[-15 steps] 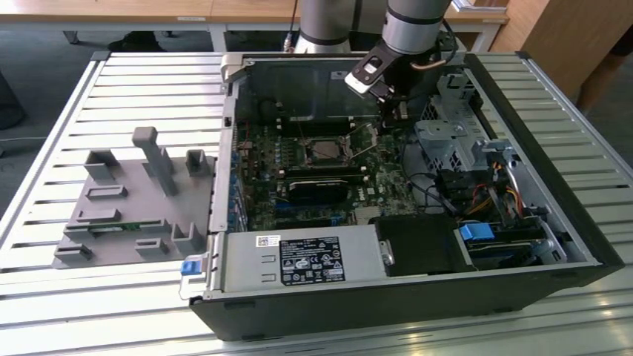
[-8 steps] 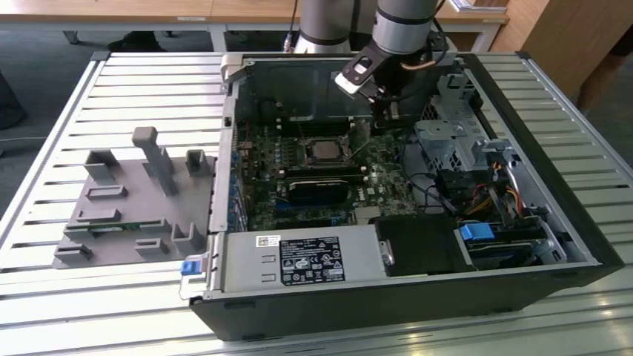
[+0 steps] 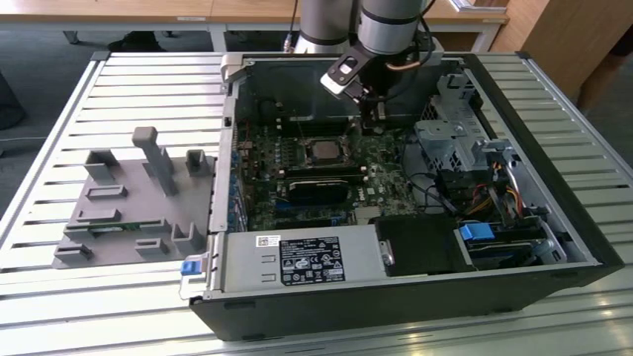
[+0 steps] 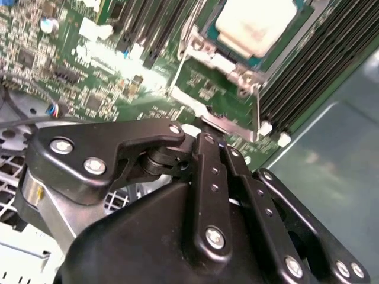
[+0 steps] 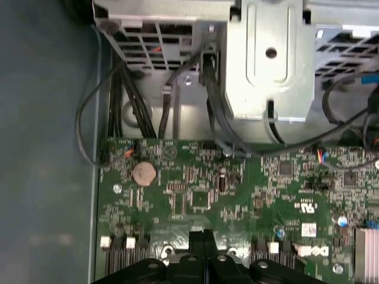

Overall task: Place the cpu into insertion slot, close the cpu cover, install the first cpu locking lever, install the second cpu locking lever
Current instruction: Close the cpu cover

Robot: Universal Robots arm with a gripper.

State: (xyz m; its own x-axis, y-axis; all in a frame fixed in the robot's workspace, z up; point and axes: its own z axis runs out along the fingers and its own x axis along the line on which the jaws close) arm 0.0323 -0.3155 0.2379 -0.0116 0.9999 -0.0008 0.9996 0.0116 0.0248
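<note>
Nearest in the exterior view is the power supply (image 3: 296, 259) along the front wall of the open computer case (image 3: 396, 326). Beyond it the cpu (image 3: 325, 150) sits pale and flat in the insertion slot (image 3: 304, 150) on the green board. The gripper (image 3: 370, 119) hangs just beside the slot, toward the exterior view's right and farther back. In the second wrist view the black gripper (image 4: 201, 127) fills the foreground, its tip at the metal edge of the socket frame. The cpu (image 4: 254, 23) lies seated past it, and the cpu cover (image 4: 237, 71) appears to be down around it, though I cannot tell whether it is latched. The memory slots (image 4: 308, 71) run close alongside. In the first wrist view the gripper (image 5: 204, 239) has its fingers pressed together, with nothing visible between them, above the circuit board (image 5: 195, 195). The work looks to be at the locking levers. To do this well, the closed tip should probably bear squarely on the lever's handle and follow its arc. It should stay off the cover's window, the memory slots and the small board parts nearby.
</note>
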